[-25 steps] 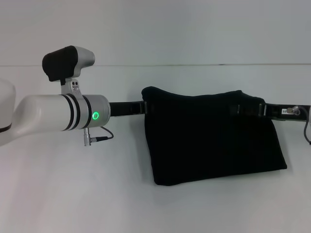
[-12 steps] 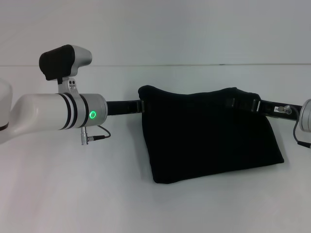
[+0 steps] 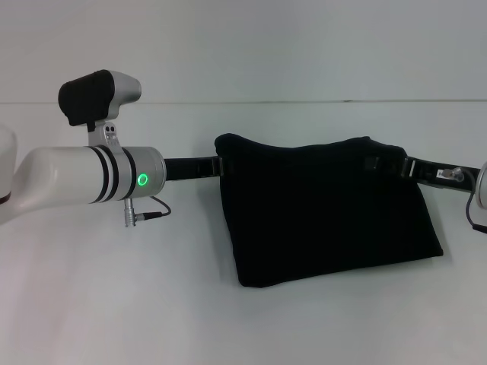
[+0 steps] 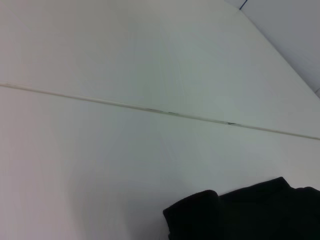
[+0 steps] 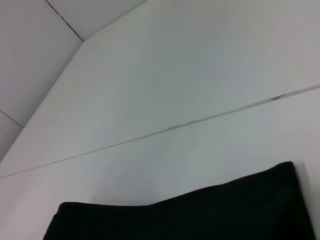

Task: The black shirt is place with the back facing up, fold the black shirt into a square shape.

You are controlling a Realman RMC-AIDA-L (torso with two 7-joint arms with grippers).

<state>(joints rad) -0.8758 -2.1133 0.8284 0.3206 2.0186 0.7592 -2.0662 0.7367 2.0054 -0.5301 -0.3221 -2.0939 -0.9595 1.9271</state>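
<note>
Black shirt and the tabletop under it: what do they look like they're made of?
The black shirt: soft matte fabric, probably a cotton-like knit. It sags between the left gripper and right gripper, with rounded folded edges and no sheen.

The table: smooth white hard surface, likely laminate or painted board. It is flat, even, faintly reflective, with a thin seam line across it, short of its far edge. The exact material cannot be determined.

Left tool (image 3: 219, 165) and right tool (image 3: 396, 164) reach inward horizontally, facing each other.
</note>
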